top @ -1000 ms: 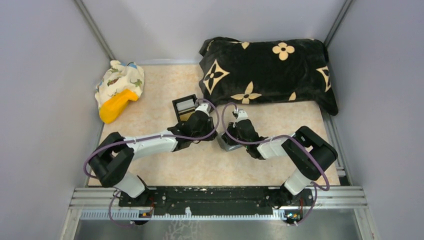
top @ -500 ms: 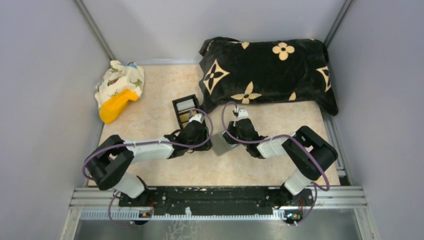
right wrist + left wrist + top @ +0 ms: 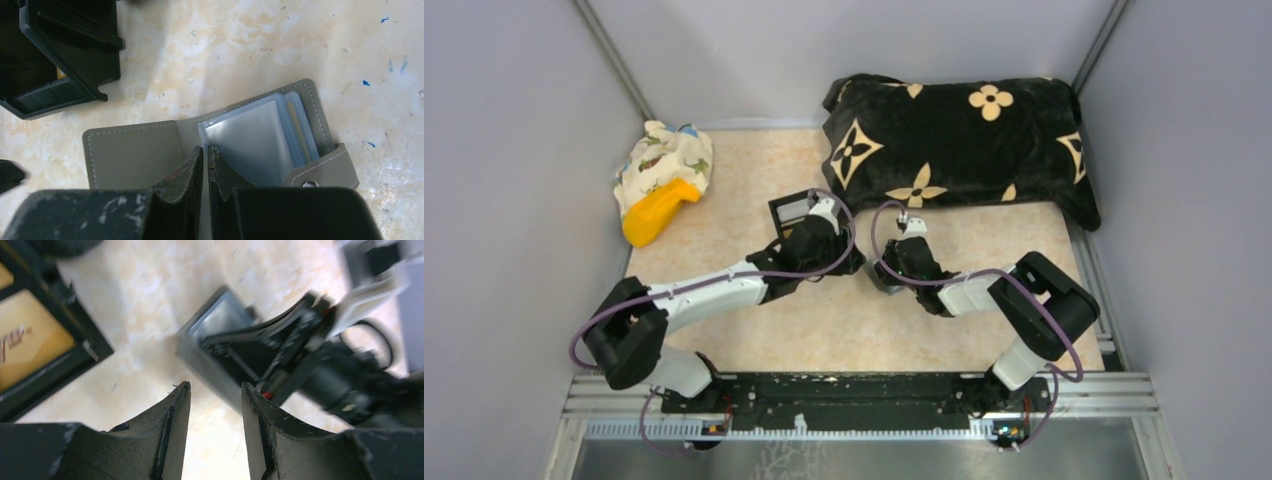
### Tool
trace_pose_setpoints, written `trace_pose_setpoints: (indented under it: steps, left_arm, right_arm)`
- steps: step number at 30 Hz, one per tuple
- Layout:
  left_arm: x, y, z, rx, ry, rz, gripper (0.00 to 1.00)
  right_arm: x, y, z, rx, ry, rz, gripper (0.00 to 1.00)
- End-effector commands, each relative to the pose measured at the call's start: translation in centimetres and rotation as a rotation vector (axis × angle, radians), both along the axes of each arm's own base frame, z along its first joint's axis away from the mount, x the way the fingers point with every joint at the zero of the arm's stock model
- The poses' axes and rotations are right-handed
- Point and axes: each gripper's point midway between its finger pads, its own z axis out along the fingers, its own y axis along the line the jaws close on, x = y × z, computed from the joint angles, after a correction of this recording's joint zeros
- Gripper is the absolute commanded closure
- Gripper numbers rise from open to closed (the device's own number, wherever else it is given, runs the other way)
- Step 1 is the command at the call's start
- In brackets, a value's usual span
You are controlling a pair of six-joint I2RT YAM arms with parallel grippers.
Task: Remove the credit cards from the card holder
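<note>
Right gripper (image 3: 205, 150) has its dark, scuffed fingers drawn almost together, only a hairline slit between them, tips down over the fold of the card holder (image 3: 135, 150); whether they nip anything there I cannot tell. The holder lies part open, one flap tilted up, on the table (image 3: 280, 45), a marbled beige surface flecked with blue. It is matte grey, leather-like, with pale stitching round its rounded corners. One flap is bare, the other carries clear glossy plastic sleeves with the cards (image 3: 300, 134) still tucked in as thin yellow and blue edges. A strap with a metal snap (image 3: 310, 183) juts from its outer corner.

Left gripper (image 3: 216, 387) hangs above bare table with a clear gap between its matte black fingers, nothing in them, the holder just beyond its tips. Its camera is blurred but shows what the right one crops: the black box (image 3: 50, 355) with a gold panel.

Only the overhead view takes in the black pillow (image 3: 954, 140) with cream flowers and the patterned cloth (image 3: 669, 155) round a yellow object — and there the holder is nearly hidden under the right wrist. Half a second ago more of its grey showed, and the left gripper sat nearer the arm bases; it has reached toward the box.
</note>
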Motion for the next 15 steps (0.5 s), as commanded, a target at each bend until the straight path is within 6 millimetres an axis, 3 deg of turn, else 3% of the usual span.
trace_pose_setpoints:
  steps: [1,4,6,12,15]
  left_arm:
    - [1.1,-1.5,4.6,-0.054,-0.095,-0.03,0.51]
    - [2.0,-2.6,5.5,-0.076,-0.117,-0.037,0.51]
    - [2.4,-3.4,4.9,-0.08,-0.106,-0.042,0.5]
    - [2.3,-6.0,0.0,-0.099,0.055,-0.084,0.49]
    - [1.7,-6.9,-1.5,-0.13,0.116,-0.11,0.49]
  right_arm:
    - [-1.2,-3.4,-3.9,-0.141,0.113,-0.086,0.91]
    - [-1.4,-3.3,-4.2,-0.127,0.118,-0.088,0.91]
    - [-1.5,-3.0,-4.2,-0.108,0.123,-0.086,0.91]
    - [-1.7,-2.5,-4.1,-0.076,0.122,-0.068,0.91]
    - [-1.9,-2.6,-4.1,-0.071,0.12,-0.066,0.91]
